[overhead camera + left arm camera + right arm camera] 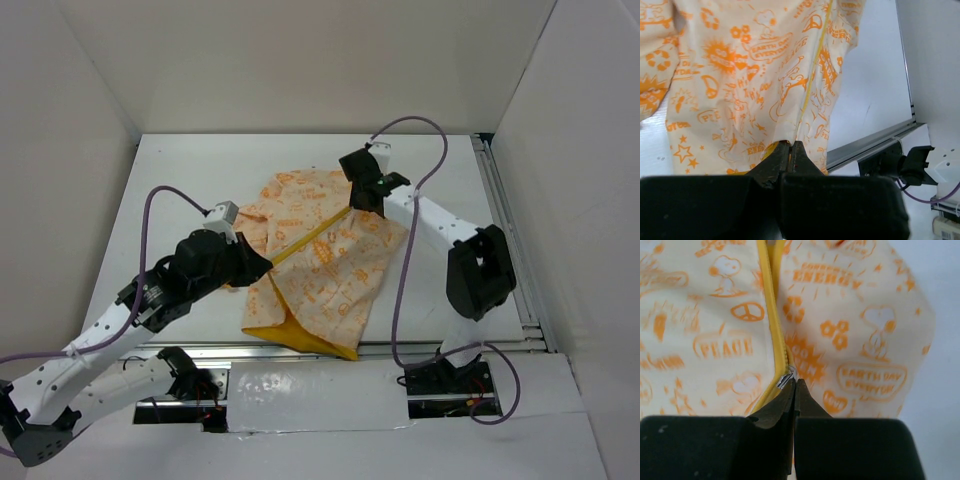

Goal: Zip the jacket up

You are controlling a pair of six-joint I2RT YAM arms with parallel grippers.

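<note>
The cream-peach jacket (320,250) with orange print lies on the table, its yellow zipper strip (310,238) stretched taut between my grippers. My left gripper (262,264) is shut on the jacket's bottom hem at the zipper's lower end, seen in the left wrist view (791,144). My right gripper (357,205) is shut on the silver zipper pull (785,379) near the collar end; the jaws meet at the pull (794,381). Below the pull, the zipper (769,305) is closed. Yellow lining (285,330) shows at the near hem.
The white table (180,170) ends in a metal rail (380,350) at the near edge and another rail (505,220) on the right. White walls enclose the sides. Purple cables (405,290) hang from both arms.
</note>
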